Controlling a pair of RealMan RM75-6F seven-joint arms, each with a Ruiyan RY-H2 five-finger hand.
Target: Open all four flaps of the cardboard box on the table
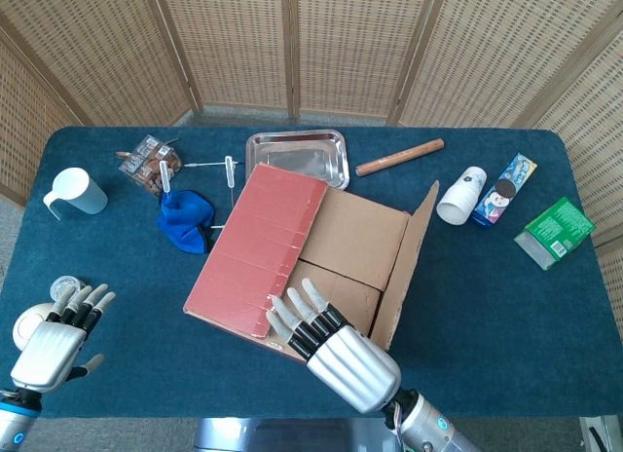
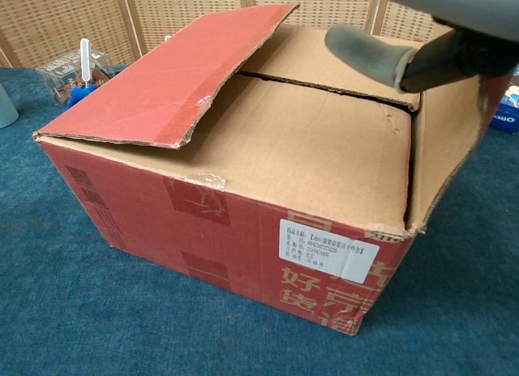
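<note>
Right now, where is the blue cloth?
In the head view the blue cloth lies on the table's left half, just left of the cardboard box, below the snack packet.

Bright, even, diffuse light; shadows soft. Mild glare on metal tray (image 1: 297,157). Chest view's right hand (image 2: 422,44) blurred, too close.

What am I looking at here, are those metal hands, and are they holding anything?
Yes: they belong to a two-armed robot steered by a person. One picture looks down from its head, the other looks out from its chest. The left hand hovers open and holds nothing. The right hand is over the near edge of the red cardboard box with fingers spread; no grip shows. The right flap is swung outward, the left flap lies nearly flat, and the two inner flaps look closed. Around the box on the blue table lie a metal tray, a blue cloth and a white mug.
</note>
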